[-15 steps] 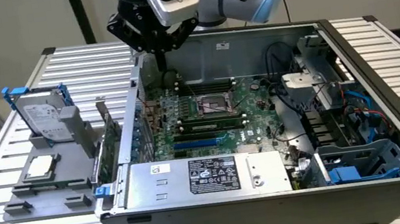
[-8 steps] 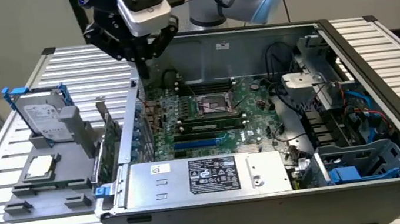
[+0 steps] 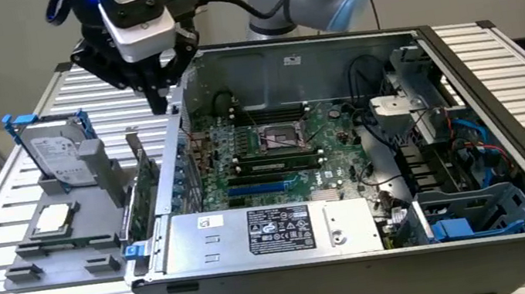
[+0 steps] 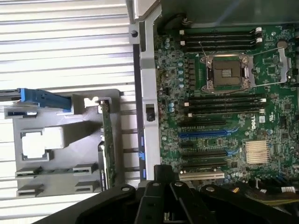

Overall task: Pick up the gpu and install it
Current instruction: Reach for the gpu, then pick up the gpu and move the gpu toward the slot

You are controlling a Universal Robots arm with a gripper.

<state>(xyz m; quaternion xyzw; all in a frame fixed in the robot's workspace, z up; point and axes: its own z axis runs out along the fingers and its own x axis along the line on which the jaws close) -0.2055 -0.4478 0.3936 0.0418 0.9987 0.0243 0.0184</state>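
Black robot gripper (image 3: 160,104): fingers together, holding nothing. One thin green-and-black gpu card (image 3: 145,178) stands on edge in the grey plastic holder (image 3: 51,262), six o'clock from the fingertips, apart. One silver hard drive (image 3: 60,154); one square silver CPU chip (image 3: 52,217).

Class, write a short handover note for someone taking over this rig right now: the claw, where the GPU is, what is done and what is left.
Claw: hangs above the wall of the open computer case on the exterior view's left. The GPU is not in it.
GPU: stands on edge in the grey holder outside the case, close beside that wall, untouched.
Done: nothing that shows. The blue slot on the motherboard is empty.
Left: the GPU is not yet picked up and not yet installed.
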